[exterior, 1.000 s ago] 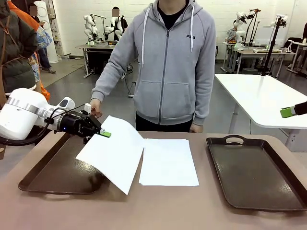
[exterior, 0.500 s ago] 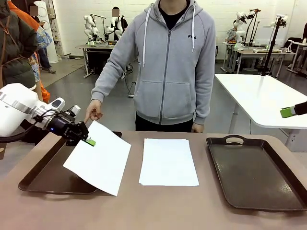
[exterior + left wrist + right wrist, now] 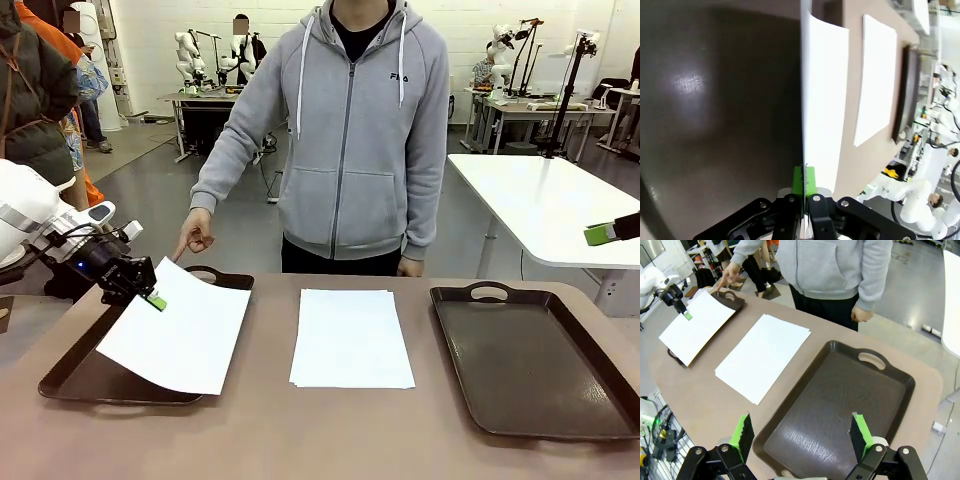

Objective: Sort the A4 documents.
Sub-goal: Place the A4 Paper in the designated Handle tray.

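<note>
At frame left the left gripper, pinched shut on one sheet by its edge, holds it tilted over the left tray, not yet laid down; the stack of A4 documents at centre is left to sort, the right gripper wide open and empty.

Left gripper pinched closed; right gripper spread wide.

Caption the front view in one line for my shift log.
Left gripper holds a sheet over the left tray; the stack lies mid-table, a person's hand by the tray's handle.
</note>
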Robot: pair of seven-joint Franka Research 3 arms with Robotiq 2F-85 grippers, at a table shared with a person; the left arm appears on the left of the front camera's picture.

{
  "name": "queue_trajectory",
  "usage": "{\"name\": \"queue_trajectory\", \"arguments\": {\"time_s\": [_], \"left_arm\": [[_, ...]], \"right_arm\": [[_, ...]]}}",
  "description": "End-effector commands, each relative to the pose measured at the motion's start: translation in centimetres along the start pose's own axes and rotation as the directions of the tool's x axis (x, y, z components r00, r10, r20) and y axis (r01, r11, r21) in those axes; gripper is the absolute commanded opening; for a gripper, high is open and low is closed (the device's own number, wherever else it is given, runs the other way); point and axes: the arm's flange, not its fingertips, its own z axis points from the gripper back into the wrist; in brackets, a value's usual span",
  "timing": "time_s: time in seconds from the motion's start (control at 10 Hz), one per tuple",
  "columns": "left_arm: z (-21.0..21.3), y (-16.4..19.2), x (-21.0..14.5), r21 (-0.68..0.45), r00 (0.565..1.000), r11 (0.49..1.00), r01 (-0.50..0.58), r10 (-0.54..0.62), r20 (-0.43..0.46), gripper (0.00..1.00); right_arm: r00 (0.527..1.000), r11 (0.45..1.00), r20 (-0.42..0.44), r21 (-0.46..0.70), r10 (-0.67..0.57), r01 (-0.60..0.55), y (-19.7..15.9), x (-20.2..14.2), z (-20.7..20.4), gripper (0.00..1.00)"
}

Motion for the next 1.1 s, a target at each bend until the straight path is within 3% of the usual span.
{"name": "queue_trajectory", "arguments": {"time_s": [0.0, 0.6, 1.0], "left_arm": [[0.3, 0.0, 0.4, 0.098, 0.999, 0.994, -0.041, 0.042, -0.002, 0.01], [0.1, 0.4, 3.7, 0.241, 0.998, 0.971, -0.012, 0.027, -0.058, 0.01], [0.5, 1.6, 4.8, 0.267, 0.998, 0.963, -0.029, 0.045, -0.051, 0.01]], "right_arm": [[1.0, 1.0, 0.007, 0.019, 0.002, -0.002, -0.2, -0.1, -0.3, 1.0], [1.0, 1.0, 0.007, 0.019, 0.002, -0.002, -0.2, -0.1, -0.3, 1.0], [1.0, 1.0, 0.007, 0.019, 0.002, -0.002, -0.2, -0.1, -0.3, 1.0]]}}
